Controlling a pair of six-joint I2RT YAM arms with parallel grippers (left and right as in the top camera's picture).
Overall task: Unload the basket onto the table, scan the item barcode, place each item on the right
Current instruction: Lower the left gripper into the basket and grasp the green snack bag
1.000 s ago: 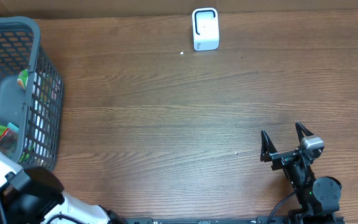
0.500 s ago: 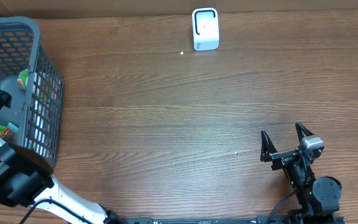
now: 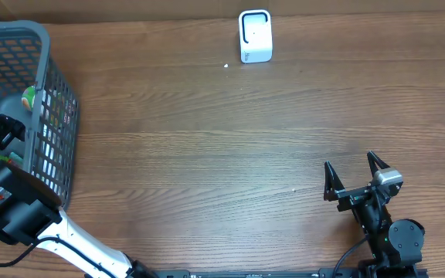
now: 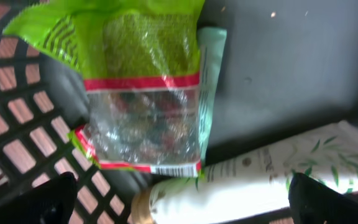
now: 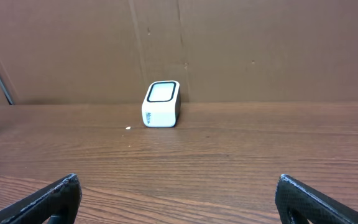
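Left pincer [image 4: 185, 196] spread, down inside basket [image 3: 52, 108] above green bag [image 4: 145, 81]; right pincer [image 3: 350, 164] spread, low, facing scanner [image 3: 255, 35].

I see a brown wood-grain table [image 3: 207, 154] filling my overhead view. A white rounded plastic scanner box [image 3: 255, 35] with a dark-rimmed window stands on it at the far edge, close against the brown cardboard wall [image 5: 260, 43]. A tiny white speck [image 3: 226, 66] lies just beside the box, on its left. A grey plastic mesh basket [image 3: 56, 131] sits on the table's left end, well apart from both.
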